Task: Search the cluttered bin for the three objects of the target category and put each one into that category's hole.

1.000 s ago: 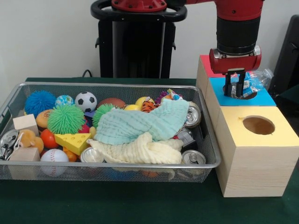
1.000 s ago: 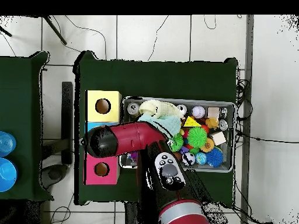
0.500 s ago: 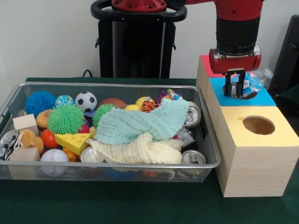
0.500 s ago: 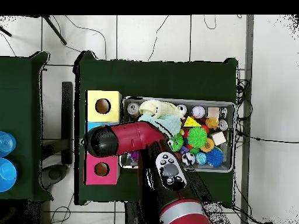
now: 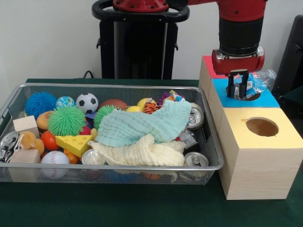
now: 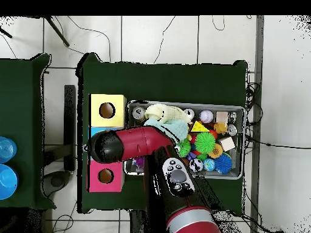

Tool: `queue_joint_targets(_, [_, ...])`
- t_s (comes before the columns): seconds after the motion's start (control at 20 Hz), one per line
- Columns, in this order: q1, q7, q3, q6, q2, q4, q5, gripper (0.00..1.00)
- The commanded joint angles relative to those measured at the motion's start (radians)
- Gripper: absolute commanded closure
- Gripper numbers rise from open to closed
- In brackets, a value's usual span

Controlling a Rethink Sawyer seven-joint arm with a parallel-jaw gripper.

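At the near edge, the dark green table cover (image 5: 118,208) lay flat under the wooden box with the yellow top (image 5: 279,142), whose hole (image 5: 262,126) stood empty. Just beside it, the wire mesh bin (image 5: 118,167) was crowded: a teal cloth (image 5: 142,125) and a cream cloth (image 5: 142,152) were draped over the middle, with drink cans (image 5: 195,159) poking out at the box end. Anything of the target kind under those cloths would likely be hard to find, and a blind grab could drag fabric up with it.

Behind the yellow box, the gripper (image 5: 239,90) hung right over the hole of the blue-topped box (image 5: 270,100). A crinkly clear plastic bottle (image 5: 259,81) sat at that hole, bunched against the gripper and spilling past the rim toward the far side. Whether the jaws were pinching it or had let it go I could not tell. The risk looked plain: so light and springy a bottle might catch on the hole's edge, rest on the lid instead of dropping through, or cling to the gripper and ride back up when the arm lifted. The red-topped box (image 5: 208,66) stood farthest back.

Beyond the table was a plain pale wall (image 5: 47,38); from overhead, the floor (image 6: 158,36) was light tile with cables trailing across it.
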Motion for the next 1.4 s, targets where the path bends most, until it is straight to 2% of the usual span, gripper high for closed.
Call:
queue_joint_targets(0.05, [-0.063, 0.088, -0.131, -0.292, 0.354, -0.010, -0.156, 1.00])
queue_joint_targets(0.35, [-0.056, 0.120, -0.130, -0.294, 0.361, 0.003, -0.124, 1.00])
queue_joint_targets(0.5, [-0.044, 0.117, -0.140, -0.311, 0.367, -0.006, -0.140, 1.00])
queue_joint_targets(0.75, [-0.010, 0.147, -0.182, -0.397, 0.369, -0.014, -0.169, 1.00])
queue_joint_targets(0.85, [-0.008, 0.140, -0.182, -0.362, 0.359, -0.014, -0.162, 1.00])
queue_joint_targets(1.2, [-0.046, 0.061, -0.134, -0.140, 0.303, -0.007, -0.112, 1.00])
queue_joint_targets(1.4, [-0.051, 0.067, -0.128, -0.053, 0.281, 0.000, -0.068, 1.00])
